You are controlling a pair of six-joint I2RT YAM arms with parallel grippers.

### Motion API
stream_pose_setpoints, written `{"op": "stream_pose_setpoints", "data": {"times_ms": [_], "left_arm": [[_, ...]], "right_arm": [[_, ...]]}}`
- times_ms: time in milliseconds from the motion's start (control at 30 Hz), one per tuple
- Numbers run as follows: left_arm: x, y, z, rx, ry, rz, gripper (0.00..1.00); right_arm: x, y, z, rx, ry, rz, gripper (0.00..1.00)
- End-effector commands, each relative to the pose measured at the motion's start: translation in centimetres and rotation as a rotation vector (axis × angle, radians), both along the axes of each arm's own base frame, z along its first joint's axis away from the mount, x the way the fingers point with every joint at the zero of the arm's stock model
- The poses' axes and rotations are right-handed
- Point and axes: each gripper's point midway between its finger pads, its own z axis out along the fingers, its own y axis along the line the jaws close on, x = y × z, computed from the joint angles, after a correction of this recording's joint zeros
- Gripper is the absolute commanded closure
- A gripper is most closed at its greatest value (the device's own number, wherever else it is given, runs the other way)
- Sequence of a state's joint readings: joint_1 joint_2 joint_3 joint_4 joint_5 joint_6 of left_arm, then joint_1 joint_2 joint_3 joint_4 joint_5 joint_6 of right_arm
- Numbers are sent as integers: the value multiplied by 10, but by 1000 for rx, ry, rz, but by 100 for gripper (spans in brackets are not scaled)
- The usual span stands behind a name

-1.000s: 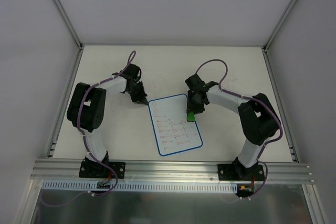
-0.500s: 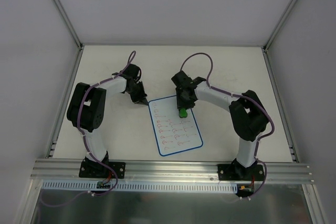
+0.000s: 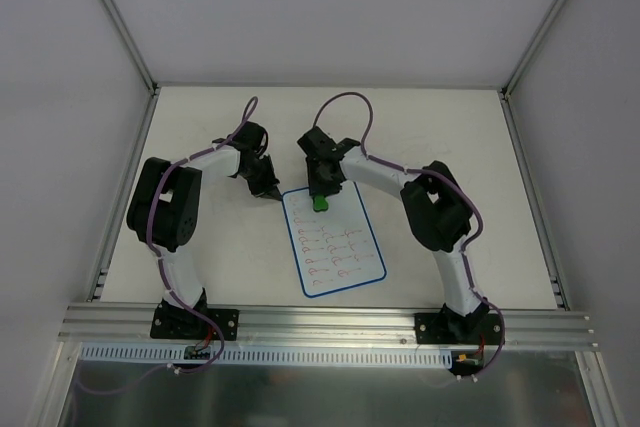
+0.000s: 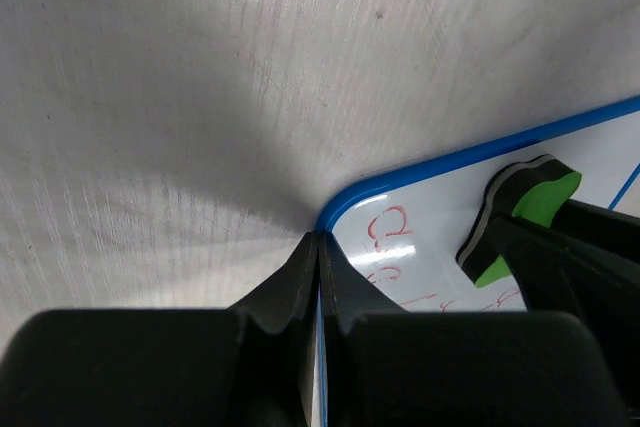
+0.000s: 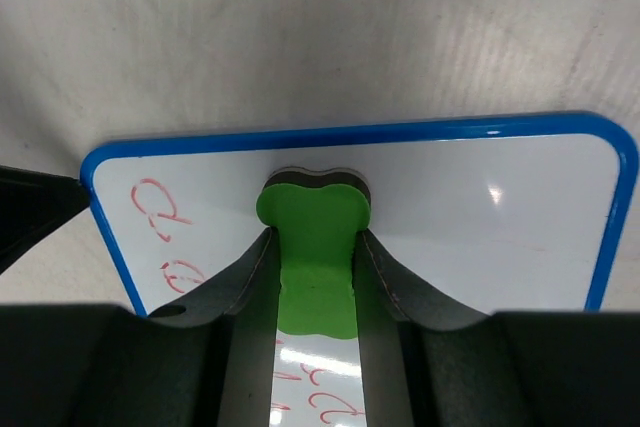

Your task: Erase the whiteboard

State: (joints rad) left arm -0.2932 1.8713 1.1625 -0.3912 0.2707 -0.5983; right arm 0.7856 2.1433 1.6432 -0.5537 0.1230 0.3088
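Observation:
The whiteboard (image 3: 340, 247) lies flat on the table, blue-bordered, with rows of red marks over its middle and lower part. My right gripper (image 3: 320, 194) is shut on the green bone-shaped eraser (image 3: 320, 204), which rests on the board's face near the middle of its far edge. In the right wrist view the eraser (image 5: 312, 202) sits between my fingers (image 5: 250, 277) against the board (image 5: 480, 217), with red marks to its left. My left gripper (image 3: 271, 190) is shut on the board's far left corner; the left wrist view shows the blue edge (image 4: 420, 172) between its closed tips (image 4: 318, 243).
The off-white scuffed tabletop (image 3: 430, 137) stretches round the board. Grey walls with metal posts close the back and sides. An aluminium rail (image 3: 330, 322) runs along the near edge by the arm bases.
My right gripper has slid the eraser from the board's right edge leftward and farther away, to near the middle of its far edge. The left arm and the board have not moved.

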Motion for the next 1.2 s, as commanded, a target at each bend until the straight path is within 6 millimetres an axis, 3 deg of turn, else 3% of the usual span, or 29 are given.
{"op": "stream_pose_setpoints", "data": {"times_ms": [0,33,67,133,167,267,433,533,600,667,700,800,900,933,1167], "left_arm": [[-12,18,-9,73,41,7,100],[-13,17,-10,74,43,5,100],[-12,18,-9,74,40,7,100],[-13,19,-10,77,42,8,100],[-13,19,-9,77,40,11,100],[-12,19,-8,74,38,9,100],[-8,17,-5,62,30,8,100],[-4,14,1,50,13,6,100],[-2,12,10,34,-6,3,100],[2,9,21,19,-36,6,100],[2,8,27,11,-47,6,93],[-5,4,37,-4,-66,-1,69],[-16,1,43,-2,-80,-6,59],[-27,0,37,10,-62,-14,56],[-67,-13,16,64,-3,-53,60]], "right_arm": [[1,-72,-23,-159,59,-142,100],[5,-92,-24,-170,68,-194,100],[-6,-111,-35,-201,105,-227,100],[-4,-143,-30,-223,105,-296,100],[-13,-158,-36,-244,134,-320,100],[-17,-178,-35,-227,166,-361,100],[-8,-155,-14,-142,121,-233,100],[-3,-143,15,-115,41,-178,100],[-4,-137,36,-80,-2,-158,100],[-12,-132,44,-70,-19,-130,100],[-15,-130,53,-59,-39,-120,100],[-31,-124,56,-55,-43,-73,100],[-48,-122,50,-75,-34,-43,100],[-53,-119,51,-71,-37,-29,100],[-75,-117,40,-57,-15,-13,100]]}}
